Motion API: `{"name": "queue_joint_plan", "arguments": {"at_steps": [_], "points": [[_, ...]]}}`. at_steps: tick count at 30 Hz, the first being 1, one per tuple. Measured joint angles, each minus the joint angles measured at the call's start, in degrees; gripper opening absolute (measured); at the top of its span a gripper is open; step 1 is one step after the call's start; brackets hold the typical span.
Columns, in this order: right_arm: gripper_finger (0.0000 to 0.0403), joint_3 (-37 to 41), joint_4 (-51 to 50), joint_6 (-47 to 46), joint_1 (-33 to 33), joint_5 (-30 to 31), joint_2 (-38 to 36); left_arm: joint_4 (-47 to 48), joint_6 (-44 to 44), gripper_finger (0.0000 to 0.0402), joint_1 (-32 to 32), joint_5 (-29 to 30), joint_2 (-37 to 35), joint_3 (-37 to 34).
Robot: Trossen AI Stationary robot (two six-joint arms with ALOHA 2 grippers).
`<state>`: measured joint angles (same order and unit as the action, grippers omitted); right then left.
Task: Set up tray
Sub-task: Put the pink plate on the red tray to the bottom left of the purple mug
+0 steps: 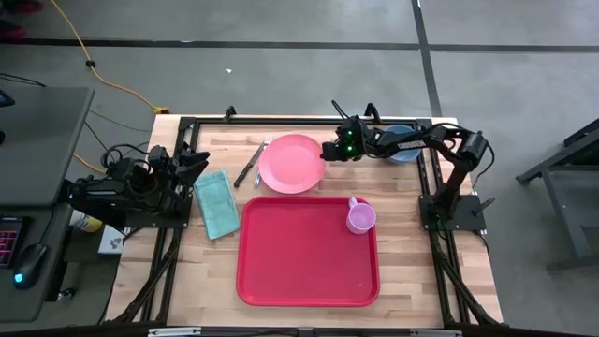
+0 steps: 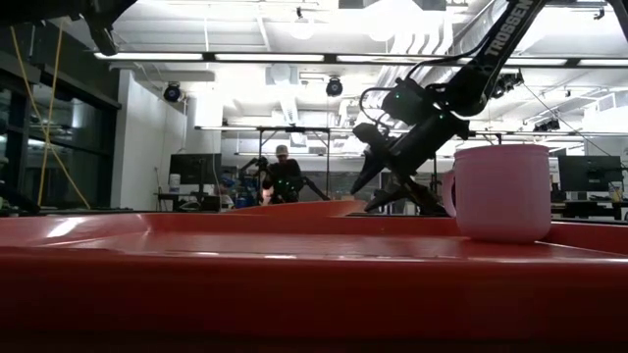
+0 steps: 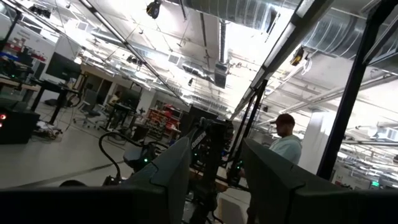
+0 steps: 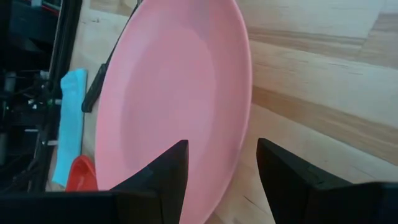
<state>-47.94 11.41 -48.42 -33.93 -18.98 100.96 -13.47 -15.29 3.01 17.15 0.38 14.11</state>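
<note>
One arm is close: the right gripper (image 1: 329,151) hovers, fingers parted and empty, at the pink plate's (image 1: 291,164) rim, just behind the tray (image 1: 308,271). The left gripper (image 1: 198,165), fingers apart and empty, waits at the table's left edge.

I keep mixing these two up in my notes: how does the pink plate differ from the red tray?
The pink plate is round and pale pink; the red tray is rectangular with rounded corners and deep red. The tray is much bigger. The tray carries a pink mug; the plate is bare. Both lie flat on the wooden table.
</note>
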Motion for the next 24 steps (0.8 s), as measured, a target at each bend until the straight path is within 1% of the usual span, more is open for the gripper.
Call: {"name": "queue_joint_plan", "arguments": {"at_steps": [6, 11, 17, 20, 24], "points": [[0.0168, 0.0, 3.2, -2.2, 1.3, 0.0, 3.4, 0.0, 0.0, 0.0179, 0.0, 0.0, 0.0, 0.0], [0.0168, 0.0, 9.8, -5.0, 2.2, 0.4, 5.7, 0.0, 0.0, 0.0179, 0.0, 0.0, 0.0, 0.0], [0.0161, 0.0, 10.3, -5.6, 2.9, 1.0, 7.1, 0.0, 0.0, 0.0179, 0.0, 0.1, 0.0, 0.0], [0.0141, 0.0, 10.0, -5.6, 3.3, 2.3, 7.2, 0.0, 0.0, 0.0179, 0.0, 0.1, 0.0, 0.0], [0.0087, 0.0, 10.1, -5.6, 3.4, 2.9, 7.2, 0.0, 0.0, 0.0179, 0.0, 0.1, 0.0, 0.0]]}}
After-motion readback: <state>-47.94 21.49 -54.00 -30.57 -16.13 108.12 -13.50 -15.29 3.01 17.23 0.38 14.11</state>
